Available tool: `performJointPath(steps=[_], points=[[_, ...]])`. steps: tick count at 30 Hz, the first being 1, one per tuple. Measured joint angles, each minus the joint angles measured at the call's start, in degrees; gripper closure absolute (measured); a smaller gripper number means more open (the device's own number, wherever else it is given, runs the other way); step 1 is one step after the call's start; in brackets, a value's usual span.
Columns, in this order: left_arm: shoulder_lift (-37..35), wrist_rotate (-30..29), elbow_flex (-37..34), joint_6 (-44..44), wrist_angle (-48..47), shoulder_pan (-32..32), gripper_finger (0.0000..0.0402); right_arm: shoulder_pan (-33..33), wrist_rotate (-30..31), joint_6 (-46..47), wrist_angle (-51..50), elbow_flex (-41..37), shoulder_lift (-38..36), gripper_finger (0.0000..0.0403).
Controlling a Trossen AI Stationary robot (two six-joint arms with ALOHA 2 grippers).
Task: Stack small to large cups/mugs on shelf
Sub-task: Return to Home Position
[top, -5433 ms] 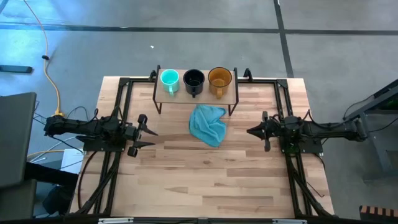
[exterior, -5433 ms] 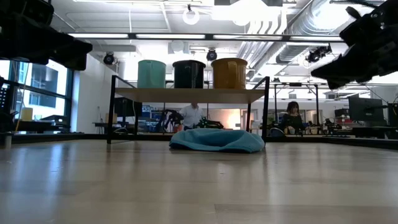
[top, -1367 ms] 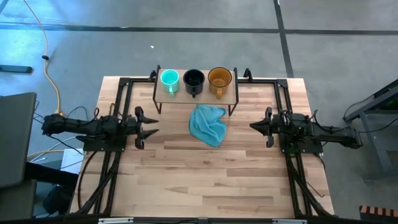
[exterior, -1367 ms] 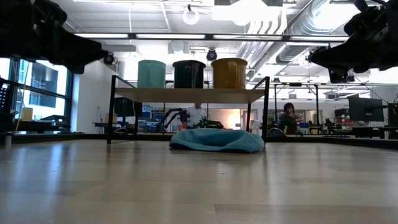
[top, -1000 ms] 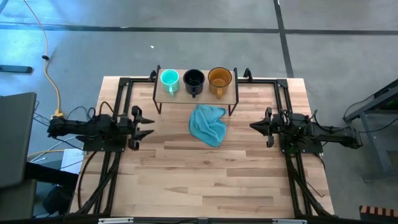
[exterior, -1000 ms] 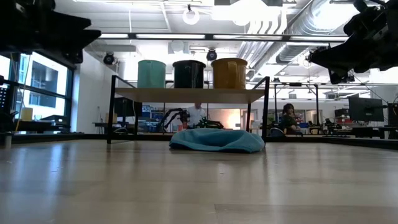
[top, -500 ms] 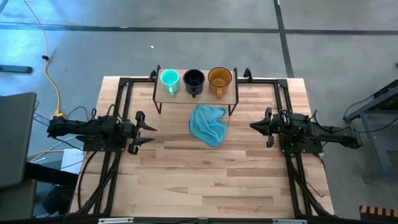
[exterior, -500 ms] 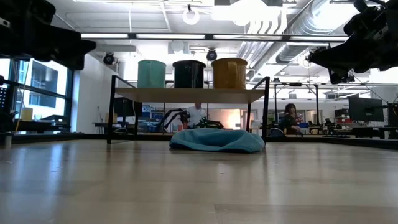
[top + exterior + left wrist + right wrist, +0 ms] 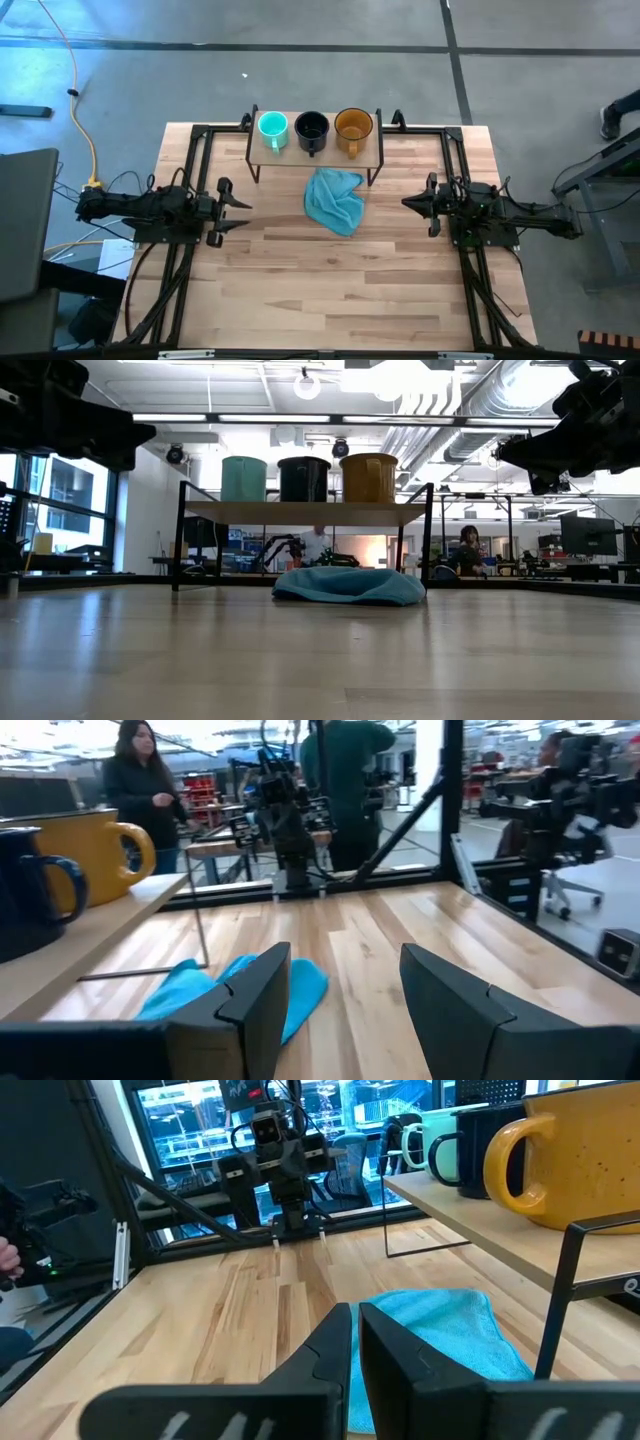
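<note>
Teal mug [image 9: 272,126], navy mug [image 9: 312,127], amber mug [image 9: 353,125] are lining the shelf [image 9: 372,155] at twelve o'clock; left gripper [image 9: 238,210] fingers apart, right gripper [image 9: 405,204] together.

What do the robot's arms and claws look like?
The left arm and the right arm are black, thin and built from jointed pieces. The left gripper and the right gripper each end in two fingers. These are dark grey with flat sides, shaped like wedges, a bit like a bird's beak.
</note>
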Motion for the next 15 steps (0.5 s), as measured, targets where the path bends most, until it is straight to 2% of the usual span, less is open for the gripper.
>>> performJointPath(steps=[4,15], points=[[0.0,1.9,0.0,0.0,-0.3,0.0,0.0222,0.0,0.0,0.0,0.0,0.0,0.0,0.0387],[0.0,1.8,0.0,0.0,-0.3,0.0,0.0222,0.0,0.0,0.0,0.0,0.0,0.0,0.0387]])
